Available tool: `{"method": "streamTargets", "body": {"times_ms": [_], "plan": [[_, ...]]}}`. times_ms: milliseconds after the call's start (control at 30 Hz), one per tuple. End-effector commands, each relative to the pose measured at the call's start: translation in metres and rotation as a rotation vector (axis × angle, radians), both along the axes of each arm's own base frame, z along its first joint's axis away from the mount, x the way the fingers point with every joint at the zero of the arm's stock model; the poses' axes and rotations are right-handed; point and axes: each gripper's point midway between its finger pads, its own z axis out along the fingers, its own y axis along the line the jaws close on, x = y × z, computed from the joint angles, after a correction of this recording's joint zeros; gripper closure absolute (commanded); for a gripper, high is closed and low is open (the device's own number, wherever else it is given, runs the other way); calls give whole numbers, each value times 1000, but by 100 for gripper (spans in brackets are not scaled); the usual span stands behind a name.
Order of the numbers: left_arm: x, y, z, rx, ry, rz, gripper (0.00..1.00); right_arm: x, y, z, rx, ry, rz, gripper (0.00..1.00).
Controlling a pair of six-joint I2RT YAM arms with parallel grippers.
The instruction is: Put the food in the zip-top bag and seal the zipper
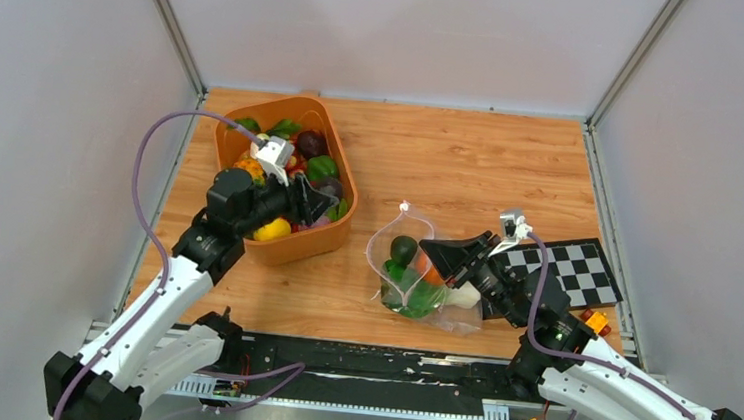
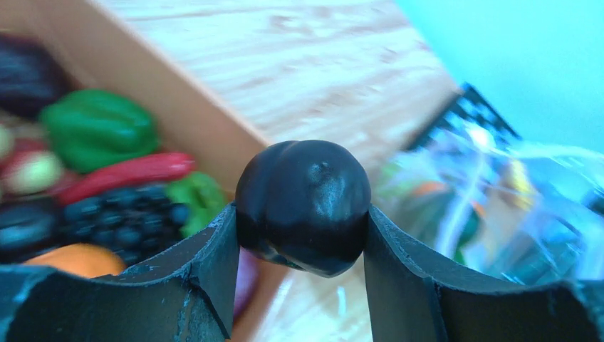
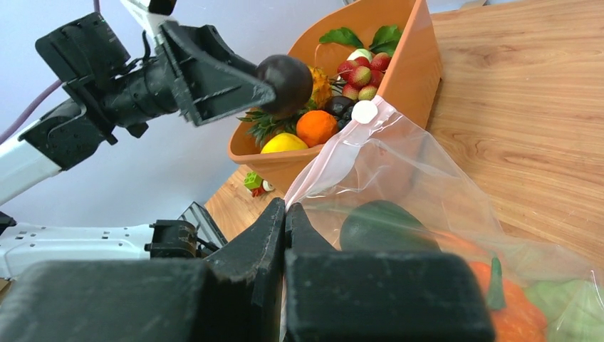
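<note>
Top: your zip-top bag [image 1: 380,251] with food [image 1: 412,293] sits by the tabletop's [image 1: 472,168] near edge, right of the orange tub [image 1: 295,247] | Left wrist: your left hand [image 2: 302,228] pinches a dark round fruit [image 2: 303,189] | Right wrist: your right hand [image 3: 285,214] is pressed together on the zipper [image 3: 324,162].

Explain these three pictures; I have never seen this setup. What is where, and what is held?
Two robot arms stand at a wooden table's near edge. One picture looks down from above; the other two come from cameras on each wrist. The left tool pinches a dark round glossy toy fruit above the orange plastic tub of toy food. The right tool is shut on the mouth edge of the clear crinkly plastic bag, which already holds green and orange pieces. A black-and-white checkered board lies at the right.
</note>
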Motion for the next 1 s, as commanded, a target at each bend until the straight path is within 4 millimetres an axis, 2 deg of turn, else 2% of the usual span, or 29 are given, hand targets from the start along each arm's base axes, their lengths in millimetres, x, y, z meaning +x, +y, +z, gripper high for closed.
{"method": "streamTargets", "body": {"times_ms": [0, 100, 167, 333, 467, 633, 833, 967], "plan": [[-62, -59, 36, -147, -85, -372, 62, 1, -5, 17, 44, -23, -18, 100], [-95, -83, 50, -171, -139, -506, 62, 1, -5, 17, 43, -21, -21, 100], [-108, -94, 54, -192, -156, -557, 62, 1, -5, 16, 44, -18, -22, 100], [-117, -108, 51, -180, -163, -591, 62, -1, -3, 18, 53, -15, -3, 100], [-115, -116, 48, -173, -143, -589, 61, -3, 0, 18, 53, -13, 14, 100], [-109, -132, 30, -97, -77, -591, 61, -4, 3, 17, 58, -10, 29, 100], [-82, -137, 3, -86, 21, -425, 61, -14, 9, 24, 59, -47, 96, 100], [-79, -149, -1, -99, 37, -427, 60, -21, 13, 28, 42, -75, 137, 100]]}}
